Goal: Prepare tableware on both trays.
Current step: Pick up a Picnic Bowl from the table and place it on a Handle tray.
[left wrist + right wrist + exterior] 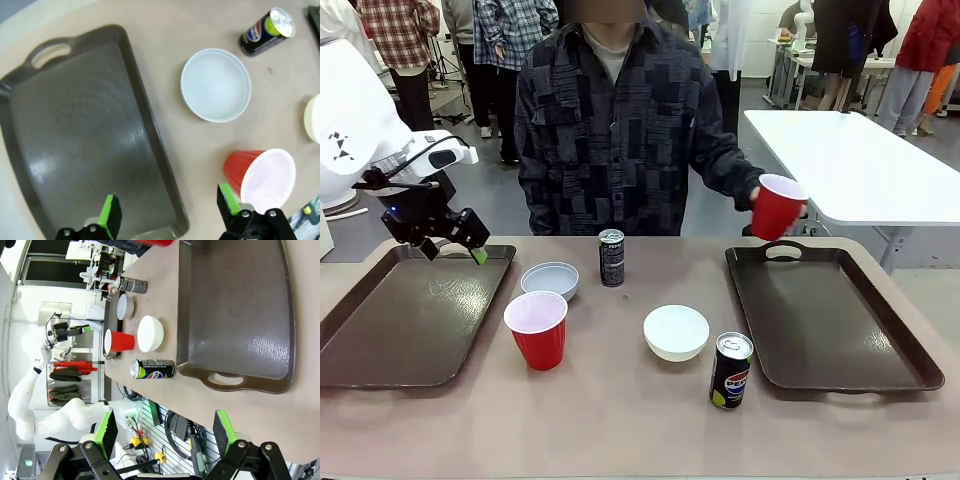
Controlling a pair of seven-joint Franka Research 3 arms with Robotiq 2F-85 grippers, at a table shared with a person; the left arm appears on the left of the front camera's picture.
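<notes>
Two dark brown trays lie on the table, one at the left (380,340) and one at the right (840,330). My left gripper (452,247) hangs open above the left tray's far right corner (75,140), its jaws (170,212) holding nothing. Between the trays stand a red cup (536,328), two white bowls (550,279) (676,331), a slim black can (611,257) and a Pepsi can (731,370). A person's hand holds a second red cup (777,207) above the right tray's far end. My right gripper (165,432) is open, off the handle end of the right tray (235,310).
The person stands at the far side of the table, behind the slim can. A white table (860,160) stands behind at the right. Bare tabletop runs along the near edge in front of the cup and bowls.
</notes>
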